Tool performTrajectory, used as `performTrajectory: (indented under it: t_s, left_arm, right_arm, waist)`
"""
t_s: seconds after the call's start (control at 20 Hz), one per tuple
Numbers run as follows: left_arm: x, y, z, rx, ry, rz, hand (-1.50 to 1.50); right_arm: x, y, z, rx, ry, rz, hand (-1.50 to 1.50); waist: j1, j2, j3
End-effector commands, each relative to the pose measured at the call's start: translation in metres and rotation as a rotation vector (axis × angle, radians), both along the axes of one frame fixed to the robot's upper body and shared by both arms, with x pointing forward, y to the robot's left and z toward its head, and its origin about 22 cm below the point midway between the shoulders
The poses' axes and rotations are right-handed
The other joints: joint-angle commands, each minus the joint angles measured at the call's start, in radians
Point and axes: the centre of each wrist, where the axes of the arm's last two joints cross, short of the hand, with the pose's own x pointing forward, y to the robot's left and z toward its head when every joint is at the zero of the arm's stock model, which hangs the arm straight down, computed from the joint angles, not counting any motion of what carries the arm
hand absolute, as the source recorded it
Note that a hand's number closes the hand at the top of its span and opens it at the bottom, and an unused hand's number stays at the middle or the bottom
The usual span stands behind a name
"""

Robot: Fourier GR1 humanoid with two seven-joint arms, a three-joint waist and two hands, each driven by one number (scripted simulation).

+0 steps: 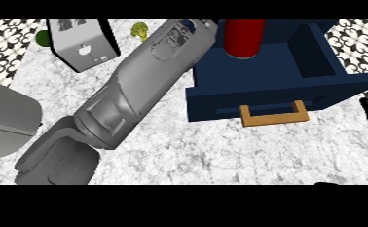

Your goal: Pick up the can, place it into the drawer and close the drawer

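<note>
The can (242, 38) stands upright inside the open blue drawer (287, 77), whose wooden handle (274, 115) faces the bench (215, 153). A grey forearm (144, 80) reaches diagonally toward the drawer; its hand is hidden, so I cannot tell its grasp

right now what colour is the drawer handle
Light wooden tan, against the dark blue drawer; the handle shows best in the head view.

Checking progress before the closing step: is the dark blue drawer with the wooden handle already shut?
No: the dark blue drawer stands pulled out from its cabinet, its wooden handle toward the robot, with the red cylindrical can upright inside.
</note>
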Motion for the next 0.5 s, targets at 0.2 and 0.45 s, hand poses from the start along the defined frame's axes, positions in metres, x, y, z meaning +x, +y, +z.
performTrajectory:
  t_s: [0.2, 0.45]
  left_arm:
    - [0.006, 0.01, -0.029, 0.085, -0.013, 0.045, 1.5]
    - [0.005, 0.008, -0.032, 0.11, -0.037, 0.038, 1.5]
  right_arm:
    - [0.008, -0.004, 0.001, 0.0, 0.007, 0.011, -1.5]
    - [0.012, -0.001, 0.005, -0.005, -0.005, 0.007, -1.5]
  waist:
    - [-0.018, 0.005, 0.0]
    - [-0.03, 0.007, 0.0]
